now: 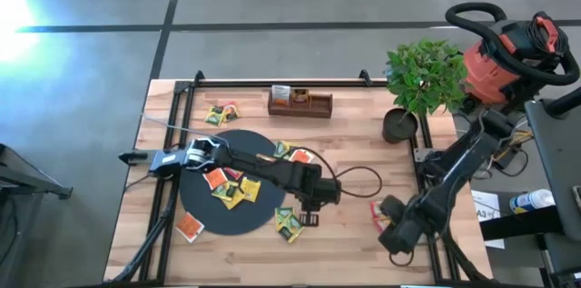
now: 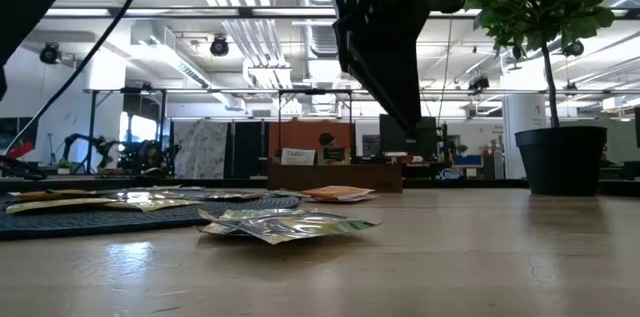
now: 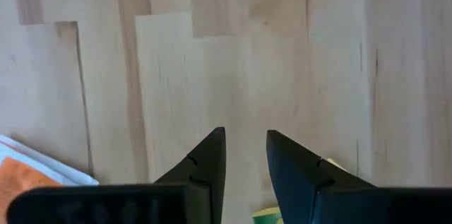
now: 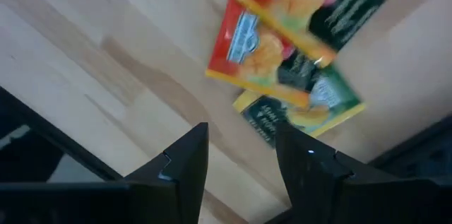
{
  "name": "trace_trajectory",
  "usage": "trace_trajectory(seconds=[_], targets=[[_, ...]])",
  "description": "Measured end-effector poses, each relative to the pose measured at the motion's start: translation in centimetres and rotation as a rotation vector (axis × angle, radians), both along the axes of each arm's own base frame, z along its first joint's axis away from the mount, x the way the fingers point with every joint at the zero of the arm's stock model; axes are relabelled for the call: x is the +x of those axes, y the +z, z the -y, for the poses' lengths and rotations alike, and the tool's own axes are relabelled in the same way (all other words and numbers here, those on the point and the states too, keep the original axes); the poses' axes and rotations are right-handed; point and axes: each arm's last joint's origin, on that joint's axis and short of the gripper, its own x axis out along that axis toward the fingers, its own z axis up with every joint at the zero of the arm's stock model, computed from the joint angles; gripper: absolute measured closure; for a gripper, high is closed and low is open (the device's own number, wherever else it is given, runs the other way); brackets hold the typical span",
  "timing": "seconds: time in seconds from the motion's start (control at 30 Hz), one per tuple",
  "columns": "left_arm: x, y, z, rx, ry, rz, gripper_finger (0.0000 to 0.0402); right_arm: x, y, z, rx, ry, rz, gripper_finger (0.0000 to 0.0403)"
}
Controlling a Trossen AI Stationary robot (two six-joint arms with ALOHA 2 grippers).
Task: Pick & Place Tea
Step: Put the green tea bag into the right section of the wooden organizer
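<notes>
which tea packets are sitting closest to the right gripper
The red and green packets by the table's right edge, right beside the right gripper; most other packets lie around the black disc farther left.

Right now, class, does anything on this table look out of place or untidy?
Yes. The tea packets are scattered: some lie on the black disc, others are strewn over the bare table, such as the pair by the disc's edge and a red one near the right gripper. Few sit in the wooden tray.

Tea packets [image 4: 282, 40]: printed labels showed, but no word could be read.
Sign on the far wooden tray [image 2: 297, 156]: lettering too small to read.
Elsewhere: "A3" on the paper sheet by the table's right edge; no other legible text or numbers.
</notes>
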Motion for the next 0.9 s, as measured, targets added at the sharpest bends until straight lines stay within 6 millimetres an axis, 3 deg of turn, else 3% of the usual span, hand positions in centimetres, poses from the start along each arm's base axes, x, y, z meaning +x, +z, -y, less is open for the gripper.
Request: trace_trajectory(seconds=[0.2,0.37,0.67,0.9], targets=[[-0.2,-0.1,0.8,-0.004,0.026,-0.004,0.0303,0.2,-3.5,-1.5,-0.051,0.034,-0.16,0.0252],[-0.7,0.0,1.7,-0.004,0.015,-0.021,0.0303,0.7,-5.3,-2.2,-0.069,0.075,-0.187,0.0261],[-3.1,-0.2,0.9,0.053,0.054,-0.086,0.0303,1.1,-7.4,-2.5,0.056,0.115,-0.07,0.0272],[-6.4,-0.2,0.0,0.033,0.121,-0.058,0.0303,1.7,-6.8,-1.2,-0.044,0.067,0.105,0.0279]])
